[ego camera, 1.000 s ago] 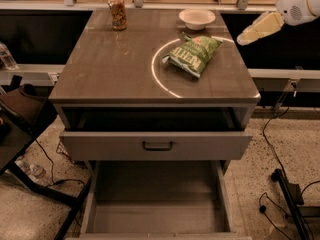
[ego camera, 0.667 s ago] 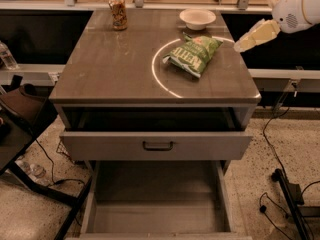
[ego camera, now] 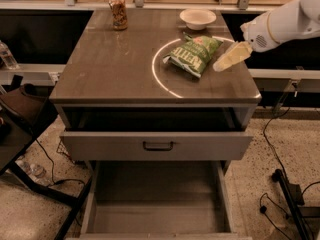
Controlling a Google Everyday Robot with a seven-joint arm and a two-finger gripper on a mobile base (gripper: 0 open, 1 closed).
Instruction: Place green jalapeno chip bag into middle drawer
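- I was at the reaching step. The green jalapeno chip bag (ego camera: 195,54) was not yet gripped and lay on the surface (ego camera: 115,69).
- My pincer (ego camera: 222,65) hung over the right edge of the surface, just beside the bag's right side and angled down toward it. I could not tell whether it was open or closed, but it did not touch the bag.
- The bag lay flat in the right half of the surface, nearer the far right corner, with the white bowl (ego camera: 198,18) just behind it at the far edge. The patterned can (ego camera: 118,12) stood well apart by the far left corner.
- As I judged it, the next move called for closing on the bag's near edge, lifting it past the front edge and lowering it into the middle drawer (ego camera: 157,209), which stood pulled open below.
- The bag looked crinkly and green, with white lettering, and slightly puffed.
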